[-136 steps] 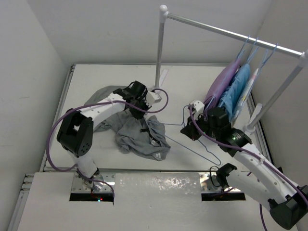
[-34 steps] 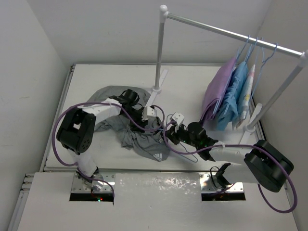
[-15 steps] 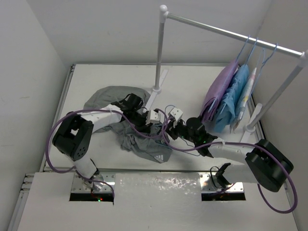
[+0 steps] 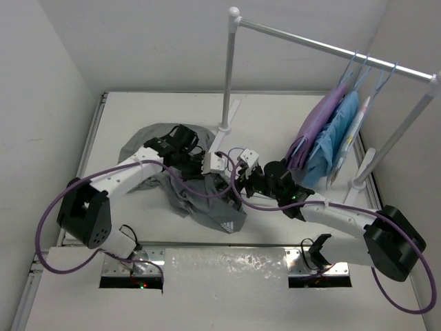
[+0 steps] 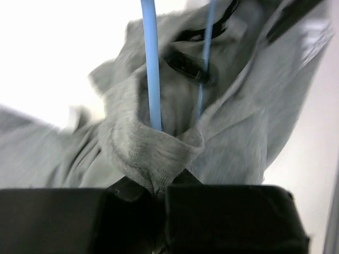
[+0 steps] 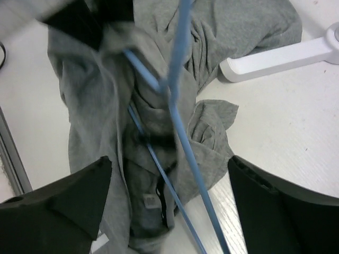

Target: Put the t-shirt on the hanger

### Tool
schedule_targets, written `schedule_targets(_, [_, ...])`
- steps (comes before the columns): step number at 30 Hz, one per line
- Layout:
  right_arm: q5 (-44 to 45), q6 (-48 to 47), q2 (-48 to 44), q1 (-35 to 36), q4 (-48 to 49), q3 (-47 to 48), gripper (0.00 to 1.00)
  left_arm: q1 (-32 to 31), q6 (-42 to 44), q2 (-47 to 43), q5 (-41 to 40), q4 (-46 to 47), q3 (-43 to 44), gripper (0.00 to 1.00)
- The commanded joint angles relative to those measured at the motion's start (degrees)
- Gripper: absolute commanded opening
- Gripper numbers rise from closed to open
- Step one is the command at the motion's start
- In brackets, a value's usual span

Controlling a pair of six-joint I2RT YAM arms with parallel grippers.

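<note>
Where the 2 arms meet, the left gripper [image 5: 158, 186] pinches a fold of the grey t-shirt [image 4: 207, 210], with 2 wires of the blue hanger [image 5: 152, 69] entering the fabric at its 3 o'clock. Right gripper [image 6: 169, 161]: jaws wide, 2 hanger wires running between them, with the shirt heaped at its 9 o'clock.
</note>
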Motion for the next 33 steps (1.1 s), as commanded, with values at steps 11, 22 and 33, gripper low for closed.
schedule_targets(11, [0.09, 5.38, -6.82, 0.5, -10.26, 1.6, 0.96, 2.94, -0.01, -15.45, -16.7, -4.1, -3.71, 0.0])
schedule_targets(22, [16.01, 23.84, -11.23, 0.5, -9.4, 0.63, 0.73, 3.3, -24.55, -25.91, -27.33, 6.18, -14.69, 0.0])
schedule_targets(33, [17.15, 30.79, 6.43, 8.41, 0.1, 4.57, 0.41, 3.39, -27.37, -26.01, -25.93, 7.77, -16.73, 0.0])
